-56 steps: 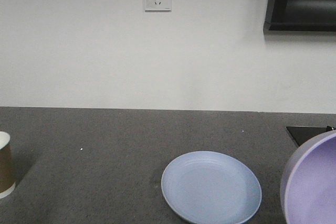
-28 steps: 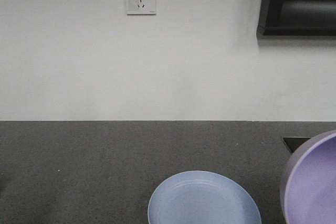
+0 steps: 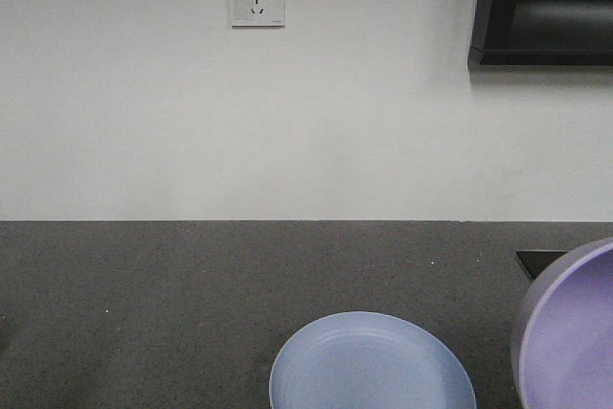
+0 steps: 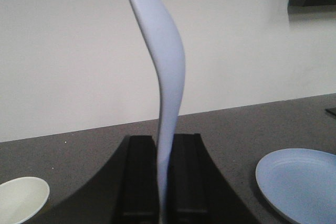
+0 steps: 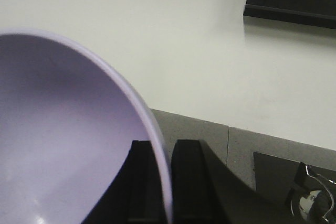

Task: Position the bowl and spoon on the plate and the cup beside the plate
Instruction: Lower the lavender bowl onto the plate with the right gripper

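Since a second ago the front view has shifted: the cup at its left edge has gone out of frame and the plate [image 3: 372, 363] sits lower and further left in it; over the last half second nothing has visibly changed.

The right gripper [image 5: 163, 150] pinches the bowl [image 5: 68, 129] by its rim alone, one finger inside and one outside, so the bowl hangs tilted on edge; I judge that such a thin grip could let it pivot or slip during the carry; set down askew, it might catch the plate's raised rim and rock off centre. The left gripper [image 4: 164, 145] is clamped on the spoon [image 4: 167, 72] low on its handle, the scoop standing tall above the fingers; a long lever like that may twist in the jaws if it touches anything. Both loads go to the same plate, so the arms could crowd each other.

From the left gripper the plate lies low to the right, and what looks like the cup [image 4: 21, 199] sits low to the left, where a careless swing might knock it; from the right gripper the plate is out of sight.
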Robot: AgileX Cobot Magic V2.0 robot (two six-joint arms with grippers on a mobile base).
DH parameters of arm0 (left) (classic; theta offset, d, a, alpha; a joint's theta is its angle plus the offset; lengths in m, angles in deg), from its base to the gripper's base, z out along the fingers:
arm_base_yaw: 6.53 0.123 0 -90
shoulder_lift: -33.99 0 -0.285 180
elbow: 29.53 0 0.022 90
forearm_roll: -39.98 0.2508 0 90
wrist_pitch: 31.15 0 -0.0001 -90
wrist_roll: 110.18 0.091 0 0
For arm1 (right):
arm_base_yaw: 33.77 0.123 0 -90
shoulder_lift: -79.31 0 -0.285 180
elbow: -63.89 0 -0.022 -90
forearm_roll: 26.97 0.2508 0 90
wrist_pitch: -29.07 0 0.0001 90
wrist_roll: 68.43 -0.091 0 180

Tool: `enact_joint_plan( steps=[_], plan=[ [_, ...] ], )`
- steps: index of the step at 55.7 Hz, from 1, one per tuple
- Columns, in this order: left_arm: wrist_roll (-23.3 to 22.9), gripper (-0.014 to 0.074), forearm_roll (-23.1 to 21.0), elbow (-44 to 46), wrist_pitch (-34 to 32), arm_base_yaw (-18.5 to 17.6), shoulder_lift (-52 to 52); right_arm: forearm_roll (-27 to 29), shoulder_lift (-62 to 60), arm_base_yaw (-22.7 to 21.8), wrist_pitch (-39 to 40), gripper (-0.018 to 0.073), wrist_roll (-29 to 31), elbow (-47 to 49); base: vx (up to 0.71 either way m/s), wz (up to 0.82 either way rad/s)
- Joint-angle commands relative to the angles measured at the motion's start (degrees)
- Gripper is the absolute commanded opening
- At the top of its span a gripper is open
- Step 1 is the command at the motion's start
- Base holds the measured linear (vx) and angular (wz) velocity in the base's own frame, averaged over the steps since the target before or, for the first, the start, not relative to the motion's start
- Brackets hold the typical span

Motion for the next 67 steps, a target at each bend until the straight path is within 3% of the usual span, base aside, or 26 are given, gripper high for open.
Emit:
enact_joint_plan(
  steps=[1,24,33,35,36,45,67],
  plan=[
    [-0.4,-0.0003,-0.8,1.3,-4.8,-0.5,0.6,1.3,0.4,0.0,4.6,-0.0008,0.6,1.6,0.00,0.00],
    [-0.4,-0.0003,-0.8,1.3,-5.4,-0.5,0.6,4.3,0.8,0.0,3.1,-0.0008,-0.2,1.6,0.00,0.00],
    [-0.6,-0.0003,-1.4,1.3,-6.7,-0.5,0.6,3.8,5.9,2.8,-0.2,-0.0008,-5.7,1.7,0.00,0.00],
    [-0.6,-0.0003,-2.0,1.3,-6.6,-0.5,0.6,3.4,8.1,4.1,-1.1,-0.0008,-7.0,2.0,0.00,0.00],
    [-0.6,-0.0003,-3.5,1.3,-6.1,-0.5,0.6,-1.4,17.8,8.2,-5.2,-0.0008,-10.5,5.1,0.00,0.00],
    [-0.5,-0.0003,-3.7,1.3,-6.0,-0.5,0.6,-6.5,33.2,10.6,-8.9,-0.0008,-17.1,12.6,0.00,0.00],
    [-0.4,-0.0003,-3.7,1.3,-4.3,-0.5,0.7,-3.0,64.0,10.7,-13.4,-0.0008,-19.1,30.7,0.00,0.00]
  ],
)
